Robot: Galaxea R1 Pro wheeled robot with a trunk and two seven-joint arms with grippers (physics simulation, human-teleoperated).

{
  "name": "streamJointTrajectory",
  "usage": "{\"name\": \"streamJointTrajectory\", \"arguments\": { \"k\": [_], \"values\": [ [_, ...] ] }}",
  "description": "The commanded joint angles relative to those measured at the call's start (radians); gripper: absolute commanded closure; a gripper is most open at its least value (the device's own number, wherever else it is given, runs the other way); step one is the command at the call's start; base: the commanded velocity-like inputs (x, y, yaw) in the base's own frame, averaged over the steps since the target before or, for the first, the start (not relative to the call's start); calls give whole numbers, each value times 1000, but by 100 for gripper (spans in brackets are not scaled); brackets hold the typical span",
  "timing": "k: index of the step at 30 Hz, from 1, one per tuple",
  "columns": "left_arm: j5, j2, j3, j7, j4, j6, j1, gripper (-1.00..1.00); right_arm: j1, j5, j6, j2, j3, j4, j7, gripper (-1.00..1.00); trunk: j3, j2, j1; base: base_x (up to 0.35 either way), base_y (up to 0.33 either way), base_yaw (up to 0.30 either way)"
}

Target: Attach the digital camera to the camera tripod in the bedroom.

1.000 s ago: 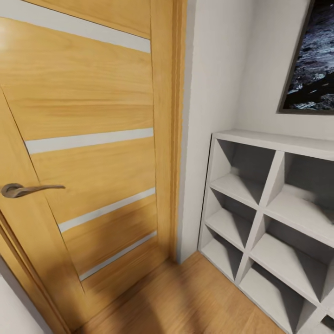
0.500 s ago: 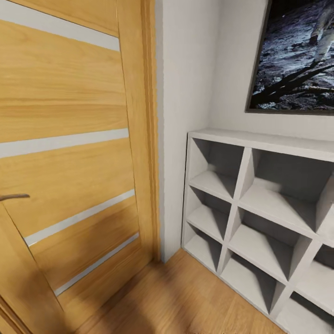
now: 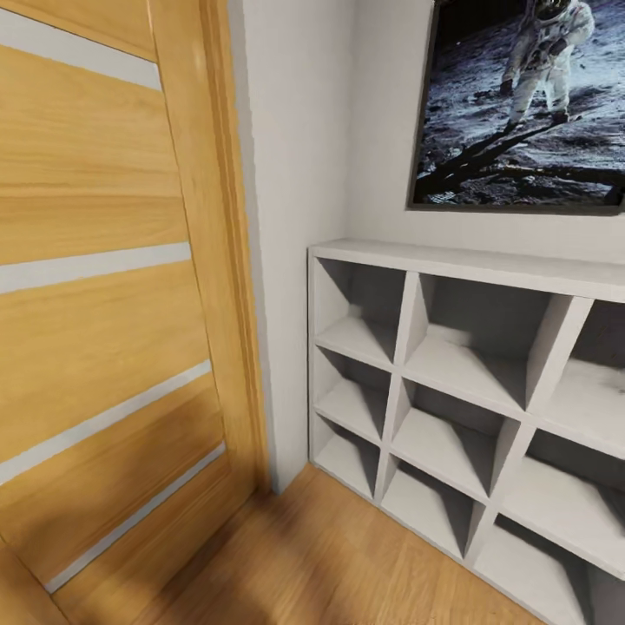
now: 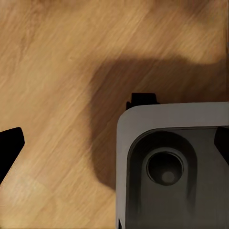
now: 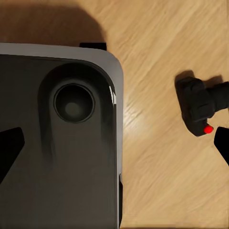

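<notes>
Currently my right fingers (image 5: 114, 148) are spread, gripping nothing; left fingers — state unclear. Risk: the camera (image 5: 198, 106) on the floor (image 5: 157, 181) sits near my base (image 5: 62, 143) — rolling could strike it.

Left wrist camera looks straight down at a light wood floor (image 4: 52, 52) with slanted grain. A grey robot base (image 4: 125, 157), corner rounded, sits below the hand. In its dark top is a recess holding a round socket (image 4: 165, 168). A small black tab (image 4: 143, 98) pokes out just past the base's edge. The base throws a broad soft shadow (image 4: 114, 90) on the floor beyond it. One black fingertip (image 4: 9, 145) of the left gripper shows at the frame edge over bare floor, another at the opposite edge (image 4: 222, 143) over the base; wide apart, nothing between.
</notes>
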Motion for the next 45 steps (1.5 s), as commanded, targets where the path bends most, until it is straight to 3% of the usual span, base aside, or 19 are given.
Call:
{"name": "streamJointTrajectory", "arguments": {
  "k": [1, 45],
  "values": [
    [0, 0, 1, 0, -1, 0, 0, -100, 0, 0, -2, 0, 0, 0, 0, -100, -1, 0, 0, 0, 0, -289],
    [0, -5, 0, 0, 0, 0, 0, -100, 0, 0, -2, 0, 0, 0, 0, -100, -1, 0, 0, -33, 0, -289]
  ]
}}
